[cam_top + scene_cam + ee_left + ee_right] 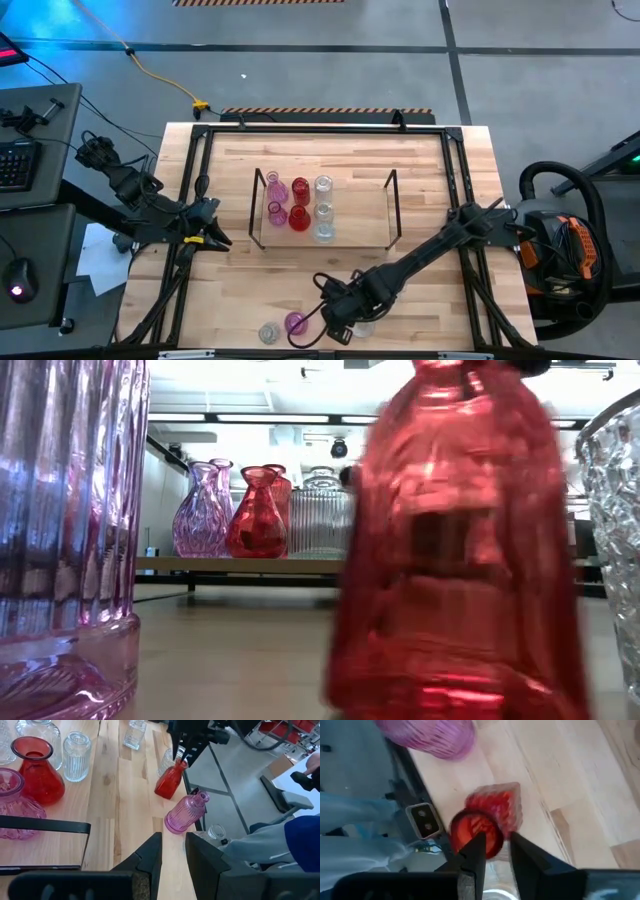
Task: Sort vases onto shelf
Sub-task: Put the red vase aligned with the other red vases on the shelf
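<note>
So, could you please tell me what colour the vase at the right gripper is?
Red: the vase at the right gripper shows best in the left wrist view.

Glossy ribbed glass vases (pixel 185 813), light-wood shelf (pixel 355 215)

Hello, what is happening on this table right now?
A two-armed robot is sorting small glass vases onto a low wooden shelf. Seven vases already stand on it: two pink, two red and three clear. The right gripper is at the table's near edge, still part open at the neck of a tilted red vase. A pink vase and a clear vase wait beside it. The left gripper waits at the table's left edge, holding nothing.
</note>
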`<state>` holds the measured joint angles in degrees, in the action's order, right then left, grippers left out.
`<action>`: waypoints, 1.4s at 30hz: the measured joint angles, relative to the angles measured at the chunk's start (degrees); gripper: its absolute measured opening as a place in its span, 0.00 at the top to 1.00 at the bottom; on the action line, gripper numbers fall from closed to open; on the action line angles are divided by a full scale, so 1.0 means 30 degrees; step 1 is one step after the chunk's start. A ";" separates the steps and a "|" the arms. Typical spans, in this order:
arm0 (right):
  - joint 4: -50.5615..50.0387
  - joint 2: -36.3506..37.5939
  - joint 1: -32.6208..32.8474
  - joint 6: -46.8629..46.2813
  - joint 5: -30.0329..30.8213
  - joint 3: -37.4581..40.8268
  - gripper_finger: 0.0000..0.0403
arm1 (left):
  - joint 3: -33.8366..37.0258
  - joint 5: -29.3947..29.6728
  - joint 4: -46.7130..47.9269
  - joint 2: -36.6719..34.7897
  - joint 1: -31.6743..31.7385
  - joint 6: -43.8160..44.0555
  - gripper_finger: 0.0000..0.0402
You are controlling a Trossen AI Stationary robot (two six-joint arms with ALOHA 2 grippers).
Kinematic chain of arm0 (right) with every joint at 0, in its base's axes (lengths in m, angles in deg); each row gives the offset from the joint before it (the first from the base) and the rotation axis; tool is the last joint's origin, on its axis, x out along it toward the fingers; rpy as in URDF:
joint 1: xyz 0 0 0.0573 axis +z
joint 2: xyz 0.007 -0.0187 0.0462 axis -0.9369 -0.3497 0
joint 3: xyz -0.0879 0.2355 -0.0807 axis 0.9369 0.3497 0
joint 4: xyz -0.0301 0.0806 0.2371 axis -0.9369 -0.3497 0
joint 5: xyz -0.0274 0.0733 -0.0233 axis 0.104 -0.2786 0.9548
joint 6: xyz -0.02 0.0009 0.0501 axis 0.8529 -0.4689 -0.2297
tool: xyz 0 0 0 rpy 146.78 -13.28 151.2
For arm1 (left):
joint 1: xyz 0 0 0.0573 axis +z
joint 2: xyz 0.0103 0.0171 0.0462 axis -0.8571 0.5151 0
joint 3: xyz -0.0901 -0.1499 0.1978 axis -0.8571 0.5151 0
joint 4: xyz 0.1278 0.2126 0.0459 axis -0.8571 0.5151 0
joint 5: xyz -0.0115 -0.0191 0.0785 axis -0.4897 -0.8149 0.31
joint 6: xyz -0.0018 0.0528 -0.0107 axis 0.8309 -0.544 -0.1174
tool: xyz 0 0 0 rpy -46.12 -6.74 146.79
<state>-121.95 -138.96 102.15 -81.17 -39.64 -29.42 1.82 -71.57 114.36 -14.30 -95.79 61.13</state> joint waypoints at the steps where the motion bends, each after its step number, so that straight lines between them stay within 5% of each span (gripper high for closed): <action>1: -0.0037 -0.0060 0.0000 0.0023 -0.0040 0.0045 0.83 | 0.0000 0.0000 0.0000 0.0000 -0.0002 0.0048 0.81; 29: 0.1661 0.0027 -0.0918 0.0875 -0.1500 0.1524 0.83 | 0.0000 0.0423 -0.0007 0.0000 -0.0002 0.0117 0.81; 37: 0.1650 0.0100 -0.1104 0.2157 -0.1456 0.1560 0.98 | 0.0000 0.0430 -0.0006 0.0000 -0.0001 0.0124 0.81; 42: 0.2087 0.0072 -0.1349 0.2384 -0.1439 0.1566 0.98 | 0.0000 0.0430 0.0000 0.0007 -0.0002 0.0124 0.81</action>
<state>-115.68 -138.74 98.10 -74.02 -43.95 -24.72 1.82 -70.28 114.36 -14.28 -95.79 61.50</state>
